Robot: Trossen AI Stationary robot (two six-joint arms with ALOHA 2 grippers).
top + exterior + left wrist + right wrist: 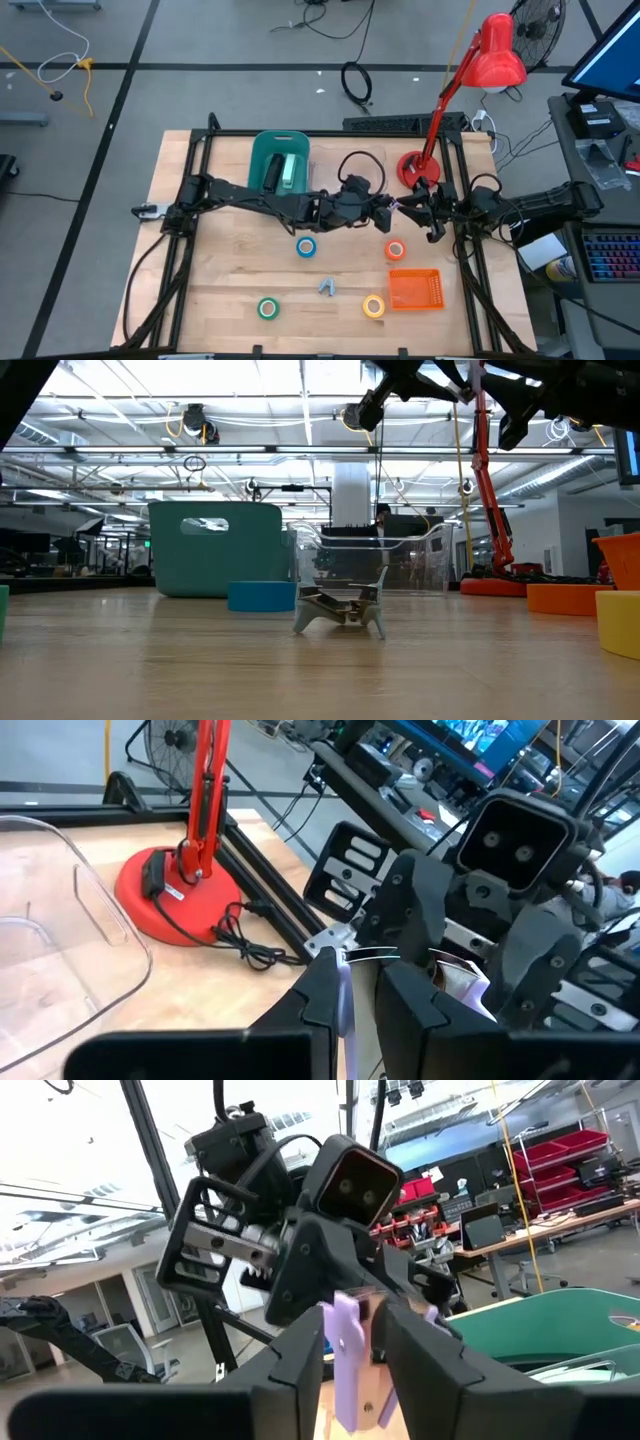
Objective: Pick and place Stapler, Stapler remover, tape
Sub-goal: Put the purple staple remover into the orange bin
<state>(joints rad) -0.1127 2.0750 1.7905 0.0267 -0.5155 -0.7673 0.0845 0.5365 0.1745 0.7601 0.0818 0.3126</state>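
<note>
Both grippers meet mid-air above table centre, left gripper and right gripper tip to tip, a small staple remover between them. Bin sits at the back edge, behind the left arm; lamp base at the back, right of the bin. Four tape rolls in front of the arms: one just below the left wrist, one right of it, one front left, one front right. Another staple remover lies between the front two. Tray sits just right of the front-right roll
</note>
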